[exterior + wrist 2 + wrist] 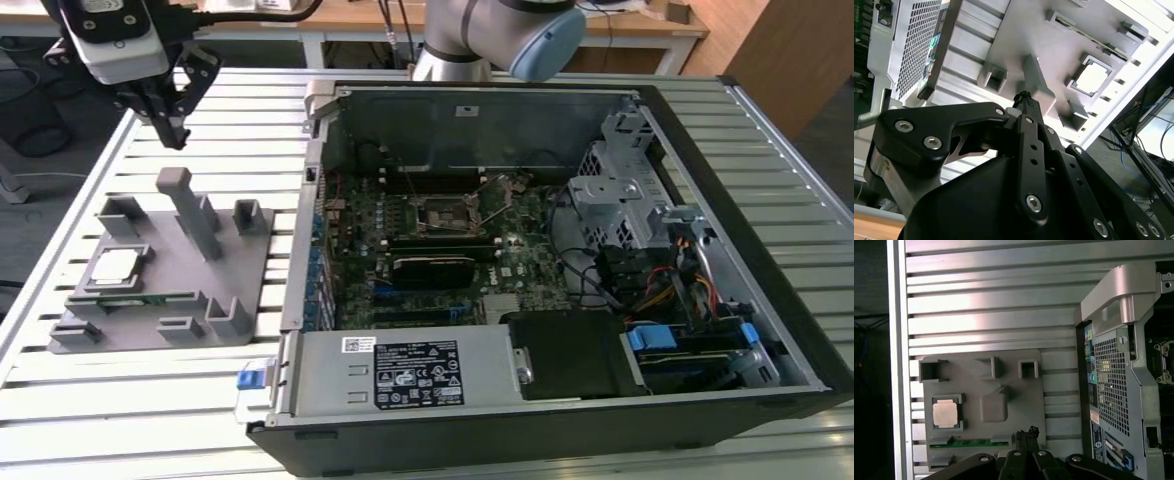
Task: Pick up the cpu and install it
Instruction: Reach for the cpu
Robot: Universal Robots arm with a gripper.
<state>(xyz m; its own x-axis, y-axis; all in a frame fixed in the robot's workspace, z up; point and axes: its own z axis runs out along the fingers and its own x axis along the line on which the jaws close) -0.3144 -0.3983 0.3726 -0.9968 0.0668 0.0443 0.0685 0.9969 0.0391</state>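
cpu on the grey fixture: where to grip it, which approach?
Take the cpu by two opposite edges of its thin rim, straight down from above. It lies flat, lid up, in a square pocket of the grey fixture, so a side approach looks blocked by the pocket walls. The gripper hangs above, shut and empty; open it first.

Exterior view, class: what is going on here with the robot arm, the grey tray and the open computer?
A robot arm holds its gripper, shut and empty, over the grey tray on the slatted table. The cpu lies in its pocket on the tray, not yet picked up. Beside the tray stands the open computer case, and the socket inside it looks empty.
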